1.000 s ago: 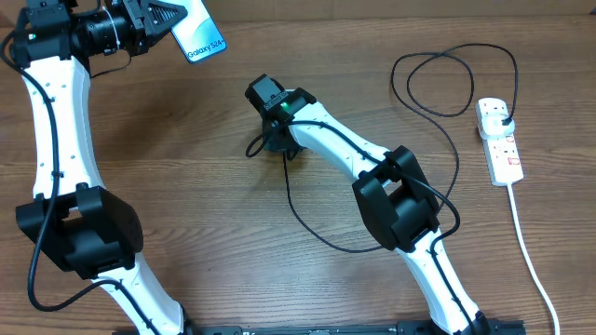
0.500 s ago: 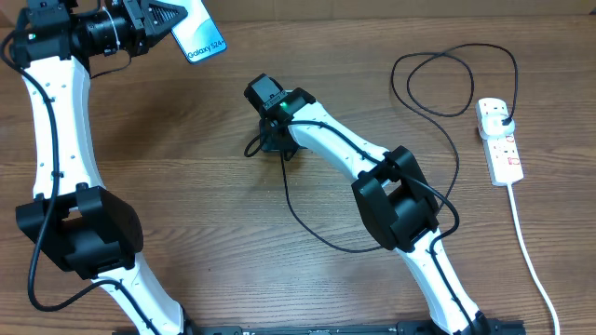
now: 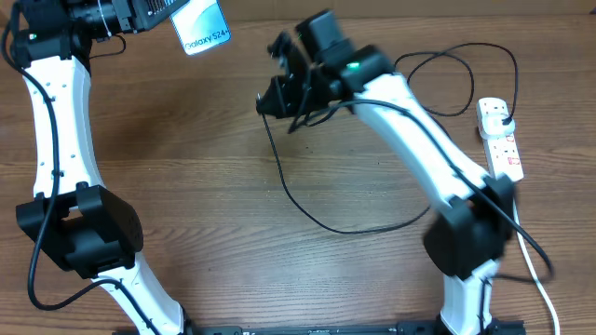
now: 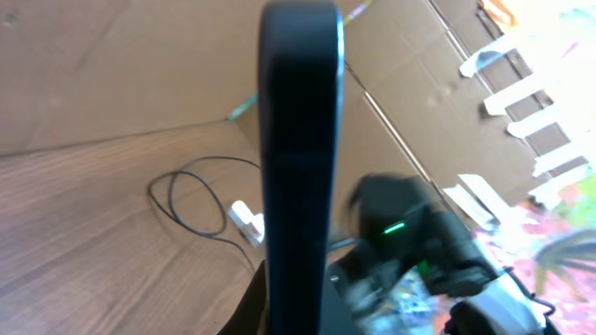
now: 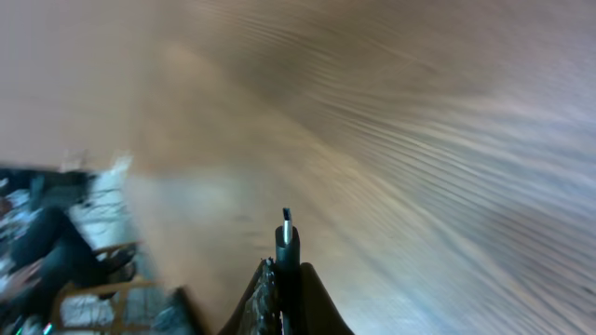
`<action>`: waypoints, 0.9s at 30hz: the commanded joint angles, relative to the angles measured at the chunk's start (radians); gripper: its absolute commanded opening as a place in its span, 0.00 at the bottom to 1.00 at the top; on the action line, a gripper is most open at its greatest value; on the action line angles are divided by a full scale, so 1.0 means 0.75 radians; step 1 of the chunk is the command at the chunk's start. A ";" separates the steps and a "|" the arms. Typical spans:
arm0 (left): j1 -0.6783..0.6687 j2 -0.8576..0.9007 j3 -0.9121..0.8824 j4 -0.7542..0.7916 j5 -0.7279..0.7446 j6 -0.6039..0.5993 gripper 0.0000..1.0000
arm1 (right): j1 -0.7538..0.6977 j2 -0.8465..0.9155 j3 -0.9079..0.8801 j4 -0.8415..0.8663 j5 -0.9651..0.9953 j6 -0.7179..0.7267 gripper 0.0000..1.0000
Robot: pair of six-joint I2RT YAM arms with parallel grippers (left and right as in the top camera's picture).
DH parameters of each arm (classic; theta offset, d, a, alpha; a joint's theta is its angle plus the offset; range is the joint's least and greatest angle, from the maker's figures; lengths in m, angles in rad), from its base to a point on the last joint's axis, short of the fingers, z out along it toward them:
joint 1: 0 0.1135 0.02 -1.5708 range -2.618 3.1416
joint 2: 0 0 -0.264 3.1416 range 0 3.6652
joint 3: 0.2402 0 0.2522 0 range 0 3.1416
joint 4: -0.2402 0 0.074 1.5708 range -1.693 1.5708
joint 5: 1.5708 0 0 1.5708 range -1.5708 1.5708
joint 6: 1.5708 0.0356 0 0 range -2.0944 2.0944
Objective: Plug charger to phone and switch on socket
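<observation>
the phone (image 3: pixel 200 26) had "galaxy s24+" written on its light blue screen. it was up in the air over the far left part of the table (image 3: pixel 214 261), and the left gripper (image 3: pixel 163 13) was closed on it. in the left wrist view the phone's thin black edge stood straight up and hid the middle of the picture.

the right gripper (image 3: pixel 277 96) was pinched tight on the charger (image 3: pixel 279 181) near its end, up off the table. the small tip (image 5: pixel 287 217) poked out past the fingers, but that view was blurry.

the rest of the black wire hung down, looped over the table and ran to the socket (image 3: pixel 503 154) on the right, where its white plug (image 3: pixel 504 115) sat in. the socket had small red marks, too small to read. a thick white cord (image 3: pixel 533 265) ran from it toward the near edge.
</observation>
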 commanded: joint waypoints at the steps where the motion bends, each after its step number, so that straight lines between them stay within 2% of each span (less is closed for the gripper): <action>1: -0.019 -0.022 0.027 0.014 0.093 -0.023 0.04 | 0.029 -0.039 0.009 0.021 -0.237 -0.077 0.04; 4: -0.058 -0.022 0.027 0.013 0.094 -0.024 0.04 | 0.033 -0.050 0.009 0.122 -0.363 -0.061 0.04; 12: -0.131 -0.022 0.027 0.014 0.094 -0.020 0.04 | 0.021 -0.051 0.009 0.283 -0.344 0.043 0.04; 14: -0.131 -0.022 0.027 0.014 0.094 -0.045 0.04 | -0.003 -0.051 0.009 0.289 -0.270 0.081 0.04; 21: -0.130 -0.022 0.027 0.014 0.094 -0.120 0.04 | -0.051 -0.051 0.009 0.301 -0.273 0.081 0.04; 27: -0.130 -0.022 0.027 0.014 0.095 -0.119 0.04 | -0.045 -0.051 0.009 0.354 -0.418 0.081 0.04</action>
